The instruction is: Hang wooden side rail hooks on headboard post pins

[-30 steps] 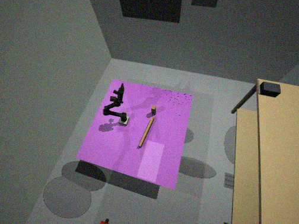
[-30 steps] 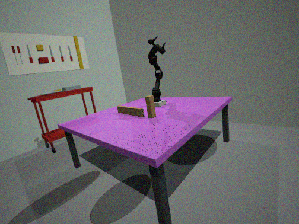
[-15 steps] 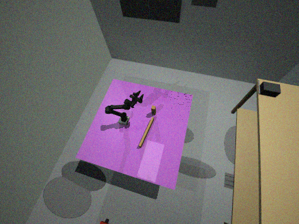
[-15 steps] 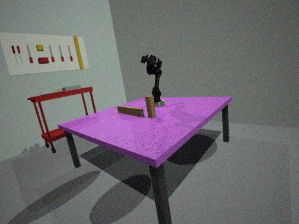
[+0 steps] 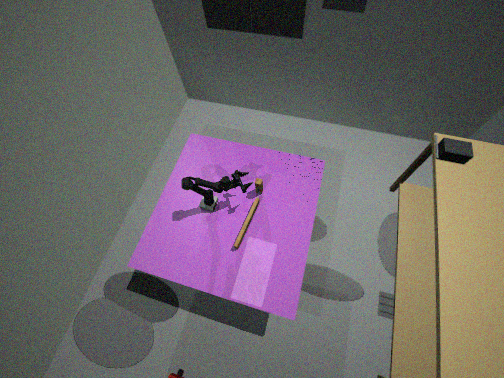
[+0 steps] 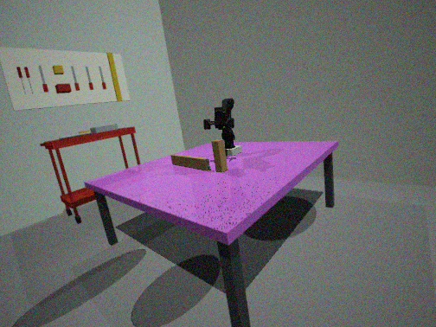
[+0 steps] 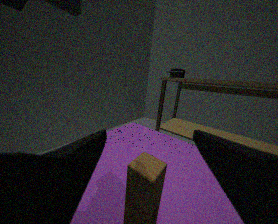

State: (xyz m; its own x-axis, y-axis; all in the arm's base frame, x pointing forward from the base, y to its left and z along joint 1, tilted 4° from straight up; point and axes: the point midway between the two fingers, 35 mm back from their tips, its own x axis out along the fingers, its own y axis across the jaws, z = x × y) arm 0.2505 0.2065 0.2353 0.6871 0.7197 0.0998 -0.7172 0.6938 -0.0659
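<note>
"Type of place?"

"Workshop, by the look of it. Pegboard-like white panel on the wall, hung with red-handled tools."

"Near the table?"

"Beyond the purple table in the exterior view: red cart against the wall, below the panel, grey item on top."

"Other side of table?"

"Wooden workbench or shelving beside it in the top view, dark box on top."
</note>
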